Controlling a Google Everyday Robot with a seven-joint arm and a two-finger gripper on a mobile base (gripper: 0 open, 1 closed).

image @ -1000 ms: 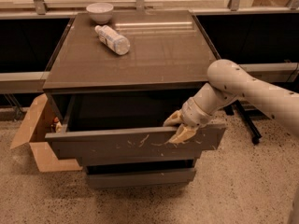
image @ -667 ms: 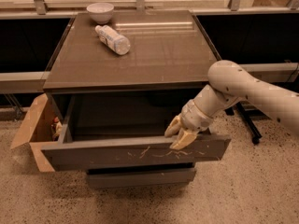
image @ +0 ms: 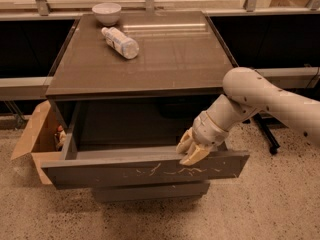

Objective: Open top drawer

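The dark brown, flat-topped table (image: 165, 59) in front of me carries two things, both toward its far left. A small round white bowl (image: 106, 12) sits at the back corner. A clear plastic bottle (image: 120, 42) lies on its side near it (narrow end toward the bowl). My hand (image: 192, 150) is below the tabletop, at the upper edge of the pulled-out top drawer (image: 145, 171).

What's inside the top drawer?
The visible floor of the top drawer looks bare. The front panel hides its near strip, and the gripper on the front edge covers a bit.
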